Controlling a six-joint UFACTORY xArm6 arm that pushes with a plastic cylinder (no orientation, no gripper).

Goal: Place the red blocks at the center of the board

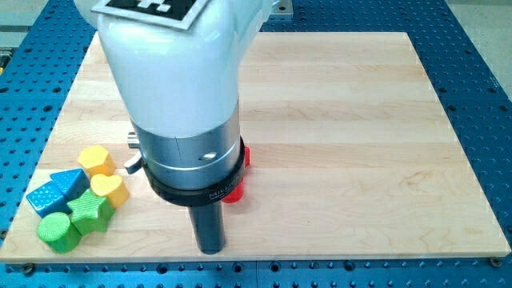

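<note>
Two red blocks peek out from behind the arm near the board's middle: one (246, 156) at the arm's right edge and another (234, 193) just below it; their shapes are mostly hidden. My tip (210, 249) is the lower end of the dark rod, near the view's bottom edge of the wooden board (360, 120), below and slightly left of the red blocks. I cannot tell whether the tip touches them.
At the view's lower left lies a cluster: a yellow block (96, 159), a yellow heart (110, 189), a blue block (69, 182), a blue block (43, 199), a green star (90, 212) and a green cylinder (57, 231). The arm's white body covers the board's upper left middle.
</note>
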